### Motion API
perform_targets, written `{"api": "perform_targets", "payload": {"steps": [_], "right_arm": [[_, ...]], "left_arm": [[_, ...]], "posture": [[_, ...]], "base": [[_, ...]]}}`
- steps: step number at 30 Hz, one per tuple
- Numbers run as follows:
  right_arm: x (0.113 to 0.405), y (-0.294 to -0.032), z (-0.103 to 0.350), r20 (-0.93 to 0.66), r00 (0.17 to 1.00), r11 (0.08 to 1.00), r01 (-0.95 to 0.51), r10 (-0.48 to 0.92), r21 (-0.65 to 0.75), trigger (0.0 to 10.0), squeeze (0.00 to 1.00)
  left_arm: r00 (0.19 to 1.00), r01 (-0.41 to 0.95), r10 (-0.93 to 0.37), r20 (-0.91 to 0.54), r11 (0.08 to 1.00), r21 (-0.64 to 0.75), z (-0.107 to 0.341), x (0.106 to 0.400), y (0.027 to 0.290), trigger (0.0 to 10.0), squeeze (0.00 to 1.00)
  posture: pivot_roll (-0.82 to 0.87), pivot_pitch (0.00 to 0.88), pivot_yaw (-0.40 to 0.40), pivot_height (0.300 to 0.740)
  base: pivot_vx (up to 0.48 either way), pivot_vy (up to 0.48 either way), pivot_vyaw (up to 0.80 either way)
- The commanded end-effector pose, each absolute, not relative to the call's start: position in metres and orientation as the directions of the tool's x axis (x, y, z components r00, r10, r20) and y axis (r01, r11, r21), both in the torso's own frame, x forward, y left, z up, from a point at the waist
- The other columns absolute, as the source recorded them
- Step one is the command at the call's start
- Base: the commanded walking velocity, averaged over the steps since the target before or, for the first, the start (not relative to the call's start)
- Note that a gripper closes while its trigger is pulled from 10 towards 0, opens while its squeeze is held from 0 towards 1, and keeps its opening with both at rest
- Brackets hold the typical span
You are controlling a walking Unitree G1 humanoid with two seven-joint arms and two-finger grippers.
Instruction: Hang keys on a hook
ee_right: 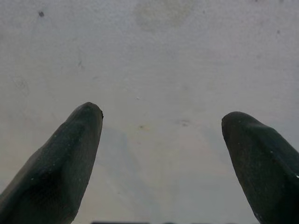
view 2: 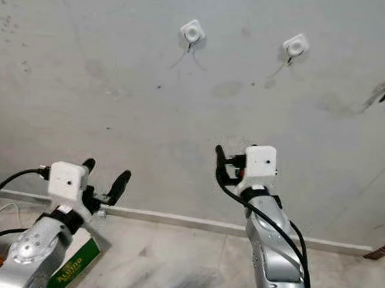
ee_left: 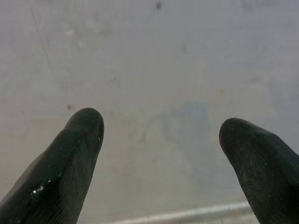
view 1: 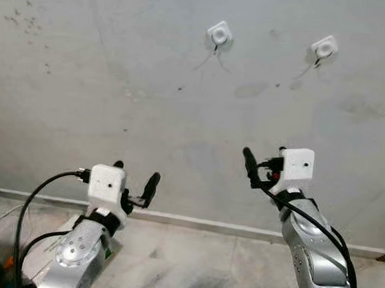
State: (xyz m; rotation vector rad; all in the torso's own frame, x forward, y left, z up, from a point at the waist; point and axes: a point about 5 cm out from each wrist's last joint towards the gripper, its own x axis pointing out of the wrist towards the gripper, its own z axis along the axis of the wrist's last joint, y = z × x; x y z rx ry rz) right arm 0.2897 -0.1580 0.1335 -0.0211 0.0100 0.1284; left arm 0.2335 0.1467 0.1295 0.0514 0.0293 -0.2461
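Left tool (view 1: 134,180) and right tool (view 1: 264,159) both spread, holding nothing, raised toward wall (view 1: 149,103). Two white hooks (view 1: 219,34) mounted high above them

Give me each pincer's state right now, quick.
Left pincer: open, holding nothing, facing the wall.
Right pincer: open, holding nothing, raised toward the wall.

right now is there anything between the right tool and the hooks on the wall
Nothing visible. The right tool is open, holds nothing, and points at bare wall below the two white hooks. Only plain wall lies between it and them. No keys can be seen on either hook or in the open left tool.
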Motion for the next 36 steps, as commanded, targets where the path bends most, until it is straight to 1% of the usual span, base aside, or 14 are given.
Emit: {"api": "perform_targets", "payload": {"steps": [1, 7, 31, 36], "right_arm": [[0.2921, -0.1622, 0.1406, 0.020, 0.993, 0.992, -0.119, 0.120, -0.032, 10.0, 0.00], [0.2946, -0.1650, 0.1437, 0.035, 0.994, 0.994, -0.107, 0.108, -0.040, 10.0, 0.00], [0.2949, -0.1656, 0.1424, 0.026, 0.994, 0.994, -0.104, 0.105, -0.045, 10.0, 0.00], [0.2953, -0.1656, 0.1423, 0.024, 0.994, 0.994, -0.104, 0.105, -0.043, 10.0, 0.00]], "left_arm": [[0.977, 0.215, -0.215, -0.006, 0.973, 0.088, 0.1321, 0.2347, 0.1505, 10.0, 0.00], [0.976, 0.213, -0.216, 0.013, 0.969, 0.127, 0.1298, 0.2352, 0.1486, 10.0, 0.00], [0.972, 0.235, -0.237, 0.005, 0.967, 0.101, 0.1294, 0.2365, 0.1432, 10.0, 0.00], [0.972, 0.235, -0.237, 0.003, 0.967, 0.099, 0.1295, 0.2373, 0.1430, 10.0, 0.00]], "posture": [[0.09, 0.071, 0.012, 0.740], [0.08, 0.070, 0.010, 0.740], [0.08, 0.078, 0.010, 0.740], [0.08, 0.081, 0.008, 0.740]], "base": [[0.000, 0.000, 0.00], [0.000, 0.000, 0.00], [0.000, 0.000, 0.00], [-0.249, 0.000, 0.00]]}}
